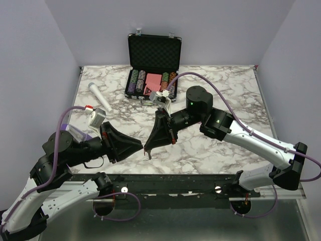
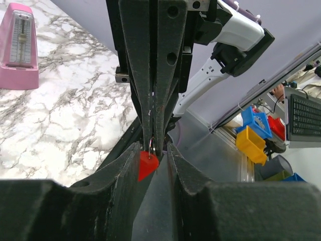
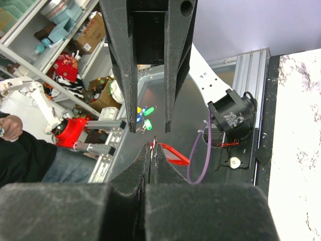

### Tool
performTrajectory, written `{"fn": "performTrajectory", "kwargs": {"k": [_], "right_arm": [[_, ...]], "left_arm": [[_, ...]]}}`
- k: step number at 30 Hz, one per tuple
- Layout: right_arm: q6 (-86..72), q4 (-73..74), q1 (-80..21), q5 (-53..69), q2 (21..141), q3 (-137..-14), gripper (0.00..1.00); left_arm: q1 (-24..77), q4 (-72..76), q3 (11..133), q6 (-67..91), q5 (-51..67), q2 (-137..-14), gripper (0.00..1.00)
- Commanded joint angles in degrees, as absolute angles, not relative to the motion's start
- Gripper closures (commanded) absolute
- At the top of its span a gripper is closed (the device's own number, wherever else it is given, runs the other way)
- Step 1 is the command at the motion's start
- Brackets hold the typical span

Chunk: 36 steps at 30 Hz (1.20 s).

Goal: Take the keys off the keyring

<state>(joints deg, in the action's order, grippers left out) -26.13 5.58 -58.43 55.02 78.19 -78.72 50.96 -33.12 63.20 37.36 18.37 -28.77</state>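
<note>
Two pairs of black fingers meet high above the veined marble bench (image 2: 75, 100), near its front edge. My right fingers (image 2: 163, 75) are clenched on the tiny silver keys (image 2: 150, 146). The smooth red keyring (image 2: 146, 165) points down between my parted left fingers (image 2: 125, 175), close against one.

The keys (image 2: 150, 146) — a tiny silver-grey metal piece — sit pinched between the closed tips of the right end effector (image 3: 152, 149), held up in the air. The keyring (image 2: 147, 164), small and bright red, meets them at its upper end and hangs tilted just below, in the gap between the parted fingers of the left end effector (image 3: 150, 129).
</note>
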Motion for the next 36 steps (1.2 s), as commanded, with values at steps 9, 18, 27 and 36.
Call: {"fn": "performTrajectory", "kwargs": {"k": [9, 18, 27, 36], "right_arm": [[-27.42, 3.43, -58.71, 57.22, 77.43, -80.60, 0.99], [-27.69, 2.90, -58.71, 57.48, 77.69, -80.60, 0.99], [-28.13, 1.85, -58.71, 58.71, 77.43, -80.51, 0.99], [-28.48, 0.97, -58.71, 61.08, 77.61, -80.51, 0.99]], "left_arm": [[50.63, -32.52, 61.61, 38.06, 18.28, -29.53, 0.65], [50.63, -31.82, 61.61, 38.23, 18.72, -29.62, 0.73], [50.63, -31.55, 61.61, 38.32, 18.90, -29.62, 0.82], [50.63, -32.16, 62.22, 38.23, 20.48, -29.88, 0.84]]}}
